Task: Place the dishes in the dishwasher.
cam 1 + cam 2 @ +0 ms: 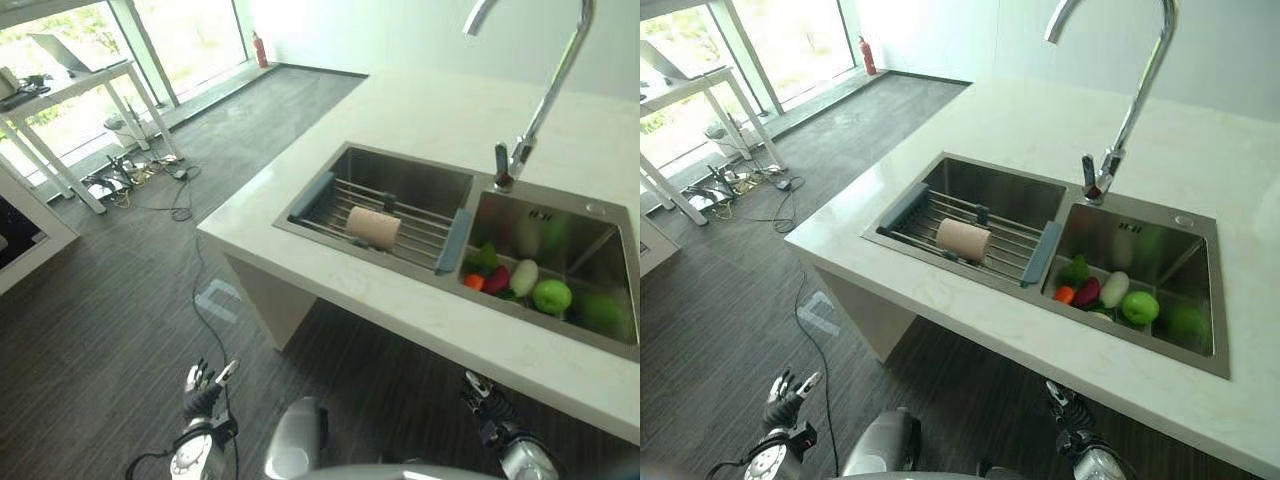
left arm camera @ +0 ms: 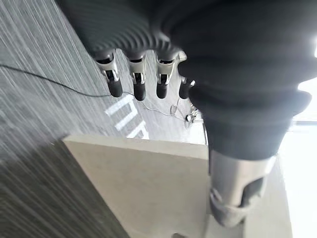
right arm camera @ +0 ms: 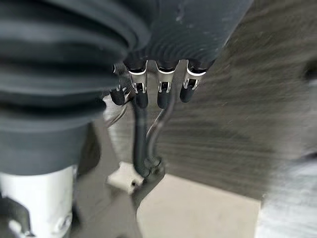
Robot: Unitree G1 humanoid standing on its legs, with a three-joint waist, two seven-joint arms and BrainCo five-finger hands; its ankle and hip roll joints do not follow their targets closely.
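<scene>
A beige cup (image 1: 373, 227) lies on its side on a wire drying rack (image 1: 425, 238) that spans the left basin of a steel double sink (image 1: 405, 178). The sink is set in a white counter (image 1: 430, 110). My left hand (image 1: 203, 385) hangs low over the dark floor, in front of the counter's left corner, open and holding nothing; its fingers (image 2: 136, 84) are straight. My right hand (image 1: 485, 400) hangs low below the counter's front edge, also open and holding nothing, with its fingers (image 3: 161, 91) relaxed. Both hands are well below and apart from the cup.
The right basin holds vegetables and fruit, among them a green apple (image 1: 551, 296). A tall curved faucet (image 1: 540, 100) rises behind the sink. A white table (image 1: 70, 85) and loose cables (image 1: 140, 175) are at the far left by the windows.
</scene>
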